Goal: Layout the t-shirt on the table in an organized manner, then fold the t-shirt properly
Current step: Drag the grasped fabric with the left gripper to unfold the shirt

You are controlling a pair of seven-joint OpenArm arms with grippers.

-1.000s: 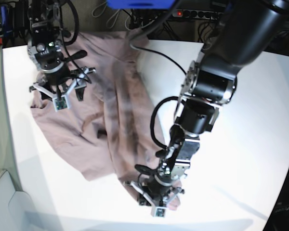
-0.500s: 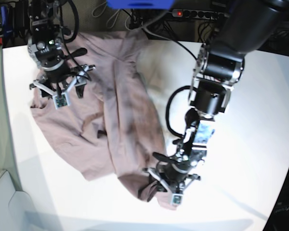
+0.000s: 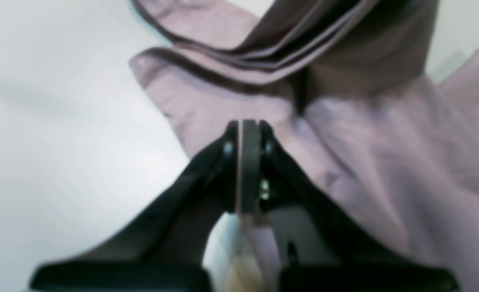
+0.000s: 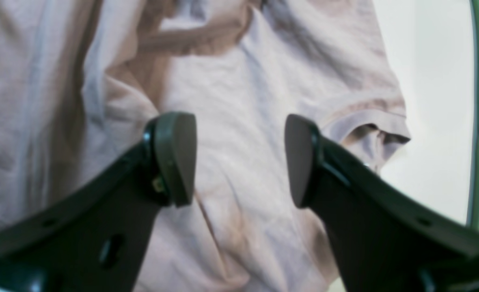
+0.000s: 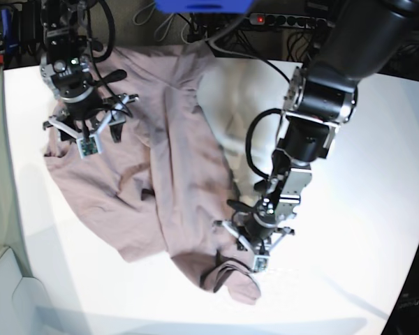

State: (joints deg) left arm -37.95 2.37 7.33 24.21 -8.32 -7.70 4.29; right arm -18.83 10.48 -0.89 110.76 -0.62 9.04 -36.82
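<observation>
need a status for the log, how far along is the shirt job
Done: nothing finished. The t-shirt lies bunched and creased on the table, not yet laid flat. In hand: the left gripper is shut on a thin fold of fabric near the shirt's lower edge; the right gripper hangs open over a sleeve. Left: spreading, then all folding.

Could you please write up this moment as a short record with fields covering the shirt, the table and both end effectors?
garment: t-shirt, mauve-pink, crumpled, not yet spread flat
surface: white table, bare right of the shirt in the base view
left end effector: shut, thin fabric pinched between its pads, at the shirt's near edge
right end effector: open, empty, over the shirt near a sleeve opening
fold progress: none visible
</observation>
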